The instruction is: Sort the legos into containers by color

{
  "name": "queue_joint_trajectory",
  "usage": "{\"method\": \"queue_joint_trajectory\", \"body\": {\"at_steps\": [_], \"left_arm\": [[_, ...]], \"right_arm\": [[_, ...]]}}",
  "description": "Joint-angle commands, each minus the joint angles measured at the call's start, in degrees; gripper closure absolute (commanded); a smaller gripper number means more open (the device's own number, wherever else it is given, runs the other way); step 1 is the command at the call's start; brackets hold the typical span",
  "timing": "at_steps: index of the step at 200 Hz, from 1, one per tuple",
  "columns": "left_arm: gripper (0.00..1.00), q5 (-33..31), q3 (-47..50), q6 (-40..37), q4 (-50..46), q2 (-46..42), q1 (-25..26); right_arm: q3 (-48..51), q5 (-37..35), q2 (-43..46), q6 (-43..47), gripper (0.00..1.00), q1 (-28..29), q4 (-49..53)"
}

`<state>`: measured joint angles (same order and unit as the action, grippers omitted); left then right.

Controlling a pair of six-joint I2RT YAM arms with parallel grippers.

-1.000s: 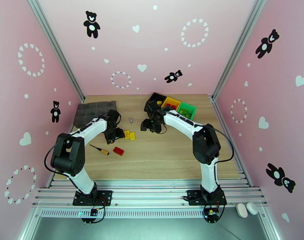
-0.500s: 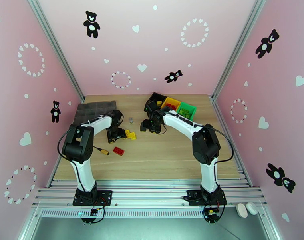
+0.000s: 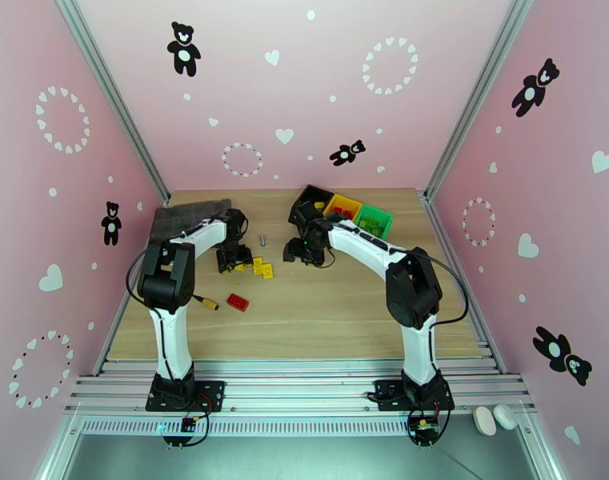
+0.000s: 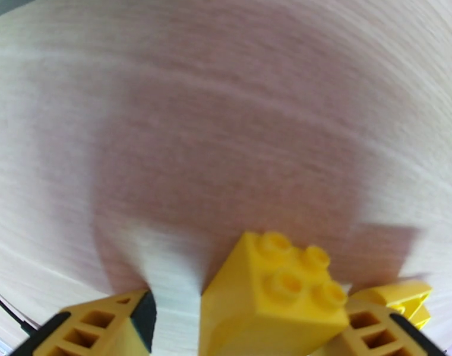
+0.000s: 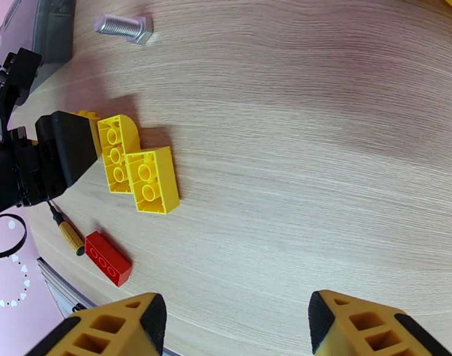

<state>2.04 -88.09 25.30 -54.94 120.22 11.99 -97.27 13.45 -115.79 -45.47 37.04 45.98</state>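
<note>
My left gripper [image 4: 243,318] is open and low over the table, with a yellow four-stud lego [image 4: 276,298] standing between its fingers. The brick rests against the right finger [image 4: 374,336], and a gap remains on the left side. From above, the left gripper [image 3: 234,259] sits beside two yellow legos [image 3: 261,268]. A red lego [image 3: 238,302] lies nearer the front. My right gripper [image 5: 237,315] is open with nothing in it, hovering right of the yellow bricks [image 5: 145,173]. The black [image 3: 310,198], yellow [image 3: 342,206] and green [image 3: 374,220] containers stand at the back, with bricks inside.
An orange-handled screwdriver [image 3: 203,301] lies left of the red brick. A silver bolt [image 5: 123,26] rests on the wood behind the yellow bricks. A dark grey organizer tray [image 3: 184,211] sits at the back left, partly behind my left arm.
My left arm has folded up, its elbow swinging right and back, and its gripper has shifted slightly away toward the yellow bricks. The right arm has stayed put.
</note>
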Motion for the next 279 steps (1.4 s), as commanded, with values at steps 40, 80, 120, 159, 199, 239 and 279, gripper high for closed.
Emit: {"method": "queue_joint_trajectory", "body": {"at_steps": [40, 80, 120, 159, 199, 239, 279], "left_arm": [[0.57, 0.26, -4.82, -2.53, 0.53, 2.5, -0.83], [0.69, 3.56, -3.48, -1.98, 1.37, -0.84, -0.37], [0.69, 11.31, 0.19, 0.8, 5.09, -6.46, 2.27], [0.69, 26.49, -1.61, 7.94, 13.17, -6.06, 4.5], [0.68, 32.54, -11.48, 17.4, 19.64, 0.06, 7.0], [0.67, 31.86, -28.74, 26.52, 20.82, 10.09, 8.72], [0.65, 31.31, -48.22, 36.85, 21.93, 22.85, 9.56]], "right_arm": [[-1.44, 0.08, 0.12, 0.45, 0.33, -0.73, 1.71], [-1.32, -0.27, 0.21, 0.63, 0.34, -1.77, 1.93], [-1.32, -0.18, 0.82, 0.93, 0.34, -4.37, 1.91], [-1.09, 3.45, 0.93, 0.05, 0.33, -8.91, -0.41], [-1.42, 7.09, 1.11, -1.26, 0.33, -14.44, -2.9], [-1.19, 8.42, 2.05, 0.13, 0.33, -18.5, -1.98], [0.99, 9.05, 3.79, 1.06, 0.33, -20.8, -1.7]]}}
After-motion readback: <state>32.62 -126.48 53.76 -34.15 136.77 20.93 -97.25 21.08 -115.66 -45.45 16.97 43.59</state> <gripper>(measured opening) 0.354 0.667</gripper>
